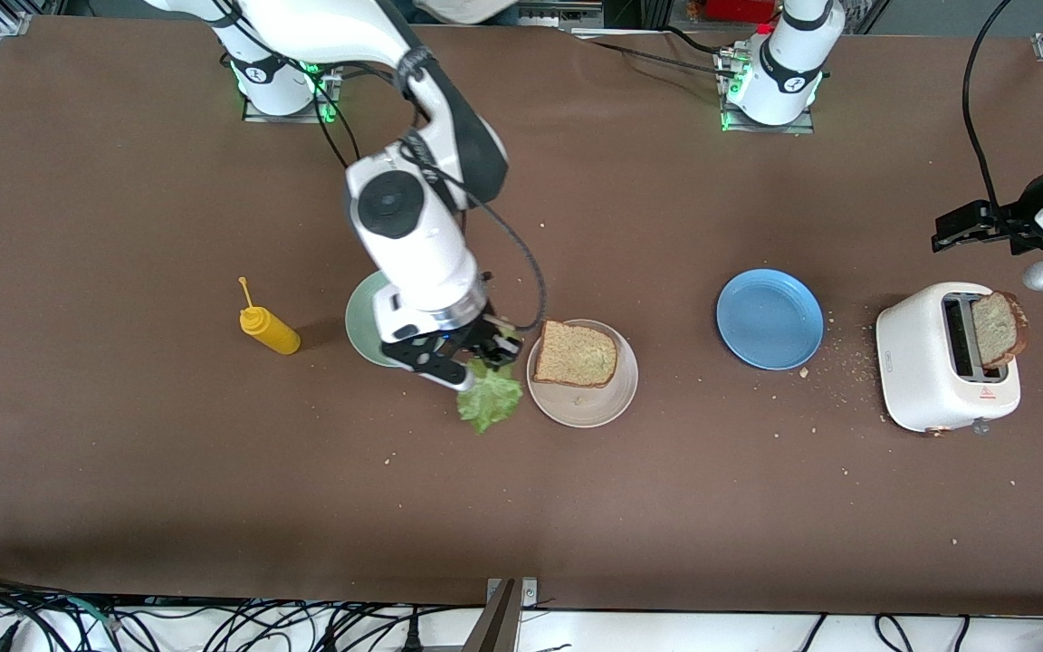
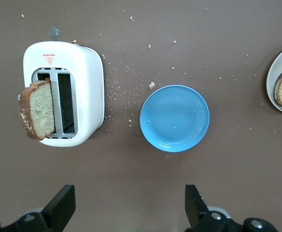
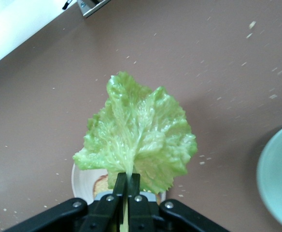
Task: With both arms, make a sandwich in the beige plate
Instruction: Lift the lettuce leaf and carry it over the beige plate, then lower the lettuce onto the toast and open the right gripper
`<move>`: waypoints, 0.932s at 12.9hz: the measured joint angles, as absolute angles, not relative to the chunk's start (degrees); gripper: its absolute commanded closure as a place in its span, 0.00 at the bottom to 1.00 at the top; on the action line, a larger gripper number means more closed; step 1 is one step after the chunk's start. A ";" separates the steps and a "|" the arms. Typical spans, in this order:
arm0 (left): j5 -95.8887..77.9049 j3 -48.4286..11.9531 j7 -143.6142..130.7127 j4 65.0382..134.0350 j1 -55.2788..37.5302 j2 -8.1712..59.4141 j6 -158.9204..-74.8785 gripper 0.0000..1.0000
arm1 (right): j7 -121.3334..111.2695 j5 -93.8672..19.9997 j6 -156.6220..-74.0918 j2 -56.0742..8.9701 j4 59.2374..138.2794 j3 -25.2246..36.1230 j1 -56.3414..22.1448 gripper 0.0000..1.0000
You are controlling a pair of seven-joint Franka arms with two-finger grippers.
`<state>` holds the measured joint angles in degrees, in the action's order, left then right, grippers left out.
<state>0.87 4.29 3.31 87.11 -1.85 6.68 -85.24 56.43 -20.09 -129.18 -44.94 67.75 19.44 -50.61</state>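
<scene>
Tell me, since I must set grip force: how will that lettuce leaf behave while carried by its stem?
The lettuce leaf, pinched at its stem by the right gripper, looks thin and ruffled, so probably floppy and light. Its glossy surface may be slippery; hard squeezing could tear it.

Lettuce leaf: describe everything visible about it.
The lettuce leaf is pale to bright green, ruffled at the edges, glossy, with a lighter central rib fanning into veins. The right claw is shut on its stem end, so the leaf hangs from the claw in the air, spread open and whole. In the front view it hangs over the brown table, just beside the beige plate that holds one toast slice. Only the claw touches it.
</scene>
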 measured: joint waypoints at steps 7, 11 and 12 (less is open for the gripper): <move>0.87 4.29 3.31 87.11 -1.85 6.77 -85.24 0.00 | 68.73 -18.30 -136.22 -51.07 67.73 14.07 -54.94 1.00; 0.87 4.29 3.31 87.11 -1.85 6.93 -85.24 0.00 | 68.87 -15.23 -136.57 -54.11 67.72 13.99 -56.41 0.52; 0.87 4.29 3.31 87.11 -1.85 6.95 -85.24 0.00 | 68.88 -15.20 -136.91 -54.52 67.70 13.99 -56.66 0.38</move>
